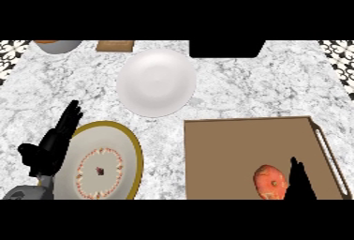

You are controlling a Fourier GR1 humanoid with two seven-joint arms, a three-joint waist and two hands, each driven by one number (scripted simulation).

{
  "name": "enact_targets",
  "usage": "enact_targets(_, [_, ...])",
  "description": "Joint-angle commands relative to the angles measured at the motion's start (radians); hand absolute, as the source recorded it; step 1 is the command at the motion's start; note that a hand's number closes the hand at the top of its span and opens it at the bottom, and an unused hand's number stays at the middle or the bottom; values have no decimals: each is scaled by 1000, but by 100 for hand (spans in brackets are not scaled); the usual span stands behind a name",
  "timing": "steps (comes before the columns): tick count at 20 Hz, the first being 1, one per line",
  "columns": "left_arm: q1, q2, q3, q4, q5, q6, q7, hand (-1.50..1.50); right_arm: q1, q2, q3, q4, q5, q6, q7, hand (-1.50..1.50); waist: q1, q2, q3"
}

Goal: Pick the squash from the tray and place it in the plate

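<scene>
An orange squash [268,182] lies on the brown tray [235,150] near its lower right corner. My right hand [298,183] comes up from the lower edge just right of the squash, fingers straight and pointing up, touching or nearly touching its side. The plate [131,150] with a gold rim and a patterned centre sits at the lower left. Resting at the plate's left edge, my left hand [50,149] is open with fingers pointing up.
A plain white plate [156,82] sits at centre top. A bowl [58,46] and a small wooden block [115,45] are at the top left edge. A black object [227,48] stands at the top, behind the tray.
</scene>
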Motion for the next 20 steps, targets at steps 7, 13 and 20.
enact_targets(7, [47,-61,19,-28,-53,3,-12,0,-46,2,-79,130,-32,15,40,-150,0,-1,0])
enact_targets(13, [23,-51,48,-40,-61,-37,41,0,-71,1,-147,256,-143,-46,-108,150,1,-1,1])
enact_targets(20, [10,-43,82,-48,-52,-82,68,0,-118,-25,-146,315,-155,-51,-175,150,2,-1,1])
